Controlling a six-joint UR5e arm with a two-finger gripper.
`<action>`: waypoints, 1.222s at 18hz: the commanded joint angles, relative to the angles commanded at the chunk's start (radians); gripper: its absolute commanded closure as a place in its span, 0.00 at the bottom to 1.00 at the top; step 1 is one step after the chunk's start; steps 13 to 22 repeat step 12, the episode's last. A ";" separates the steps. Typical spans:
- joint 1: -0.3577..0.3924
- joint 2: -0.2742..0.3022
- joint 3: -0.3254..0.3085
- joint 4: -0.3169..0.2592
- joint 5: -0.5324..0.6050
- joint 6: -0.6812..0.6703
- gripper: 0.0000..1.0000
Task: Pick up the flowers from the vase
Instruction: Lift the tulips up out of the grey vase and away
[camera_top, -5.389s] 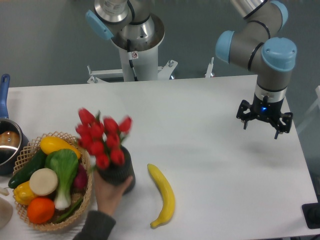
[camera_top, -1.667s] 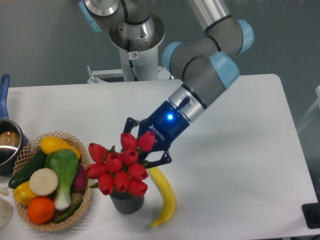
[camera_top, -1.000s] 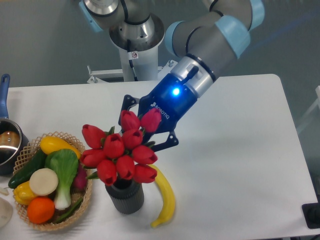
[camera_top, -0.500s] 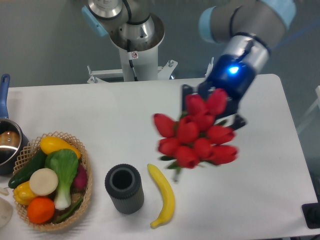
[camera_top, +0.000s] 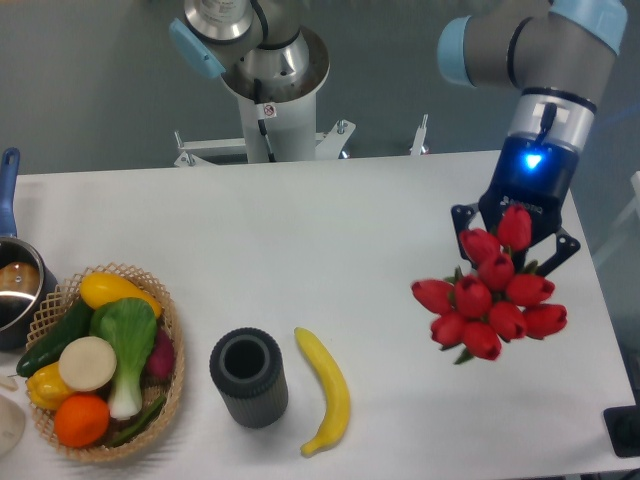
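Flowers (camera_top: 490, 298) hang in the air above the table's (camera_top: 380, 230) right side, near its right edge — the hand (camera_top: 512, 240) is clenched on their stems from above. We note the vase (camera_top: 248, 378) upright and well apart to the left, near the front edge, its mouth open. A banana (camera_top: 327, 389) lies just beside the vase; a wicker basket (camera_top: 160, 400) of produce sits at the left, a pot (camera_top: 15, 295) at the left edge. White table surface lies between vase and flowers — grey wall behind.
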 joint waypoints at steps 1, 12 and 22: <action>-0.011 0.000 0.002 0.000 0.049 0.000 1.00; -0.169 -0.072 -0.040 -0.121 0.539 0.028 1.00; -0.169 -0.072 -0.040 -0.121 0.539 0.028 1.00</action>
